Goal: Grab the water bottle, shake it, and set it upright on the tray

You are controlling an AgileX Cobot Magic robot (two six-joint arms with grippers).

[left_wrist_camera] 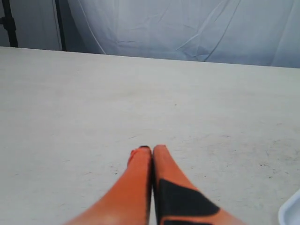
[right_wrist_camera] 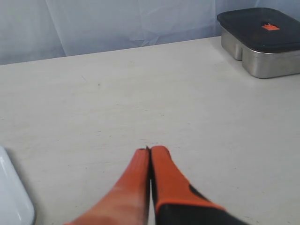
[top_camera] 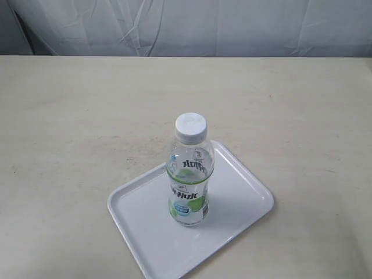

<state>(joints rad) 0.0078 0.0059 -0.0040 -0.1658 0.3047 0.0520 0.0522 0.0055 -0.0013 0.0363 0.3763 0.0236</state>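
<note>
1. The water bottle (top_camera: 189, 177) stands upright near the middle of the tray (top_camera: 247, 195), white cap on top.
2. The tray lies flat on the pale table (top_camera: 70, 116).
3. The left gripper (left_wrist_camera: 152, 149) is clenched, its 2 orange fingers pressed together on nothing, over bare table.
4. The right gripper (right_wrist_camera: 150, 150) is likewise clenched and empty; a lidded metal box (right_wrist_camera: 262, 44) sits well beyond it.

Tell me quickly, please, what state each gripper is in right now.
Left gripper: closed, holding nothing.
Right gripper: closed, holding nothing.
</note>
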